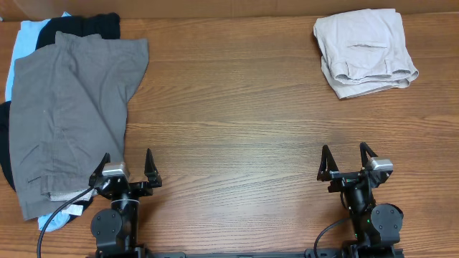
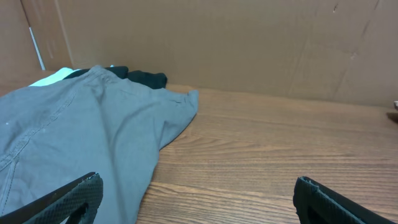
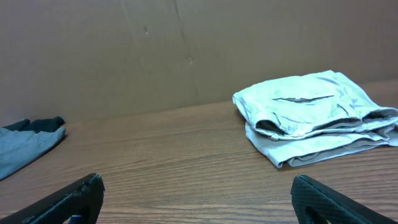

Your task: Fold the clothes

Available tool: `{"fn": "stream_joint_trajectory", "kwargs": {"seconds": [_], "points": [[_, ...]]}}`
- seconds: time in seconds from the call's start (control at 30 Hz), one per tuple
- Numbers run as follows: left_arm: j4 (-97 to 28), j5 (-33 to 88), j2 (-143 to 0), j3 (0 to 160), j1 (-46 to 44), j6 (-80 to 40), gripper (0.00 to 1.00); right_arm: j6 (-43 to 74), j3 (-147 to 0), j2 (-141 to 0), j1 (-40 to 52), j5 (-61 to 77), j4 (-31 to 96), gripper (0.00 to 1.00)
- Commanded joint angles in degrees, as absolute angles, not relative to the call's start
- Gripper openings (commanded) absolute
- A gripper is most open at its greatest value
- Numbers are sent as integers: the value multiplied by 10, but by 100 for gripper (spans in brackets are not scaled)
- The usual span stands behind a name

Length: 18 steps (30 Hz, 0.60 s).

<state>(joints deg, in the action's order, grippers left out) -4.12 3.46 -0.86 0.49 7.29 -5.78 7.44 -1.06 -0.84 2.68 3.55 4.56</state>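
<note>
Large grey-olive shorts (image 1: 68, 107) lie spread flat at the table's left, on top of a black garment (image 1: 82, 25) and a light-blue one (image 1: 25, 39). Folded beige shorts (image 1: 363, 51) sit at the far right. My left gripper (image 1: 128, 166) stands open at the front, its left finger over the grey shorts' lower right edge. My right gripper (image 1: 348, 159) stands open over bare wood at the front right. In the left wrist view the grey shorts (image 2: 81, 137) fill the left side. In the right wrist view the beige shorts (image 3: 311, 115) lie ahead to the right.
A brown cardboard wall (image 2: 249, 43) runs along the table's far edge. Bare wooden tabletop (image 1: 229, 107) lies between the two piles. A black cable (image 1: 54, 215) trails from the left arm across the grey shorts' near corner.
</note>
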Motion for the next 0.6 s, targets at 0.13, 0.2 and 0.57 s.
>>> {"fn": "stream_joint_trajectory", "kwargs": {"seconds": [0.13,0.2,0.57], "points": [[-41,43,-3,3,79,-51,100,72,-5,-2,29,10,45,100],[-41,43,-3,3,79,-51,100,72,-5,-2,29,9,45,100],[-40,42,-3,3,79,-51,100,73,-5,-2,29,13,2,100]]}}
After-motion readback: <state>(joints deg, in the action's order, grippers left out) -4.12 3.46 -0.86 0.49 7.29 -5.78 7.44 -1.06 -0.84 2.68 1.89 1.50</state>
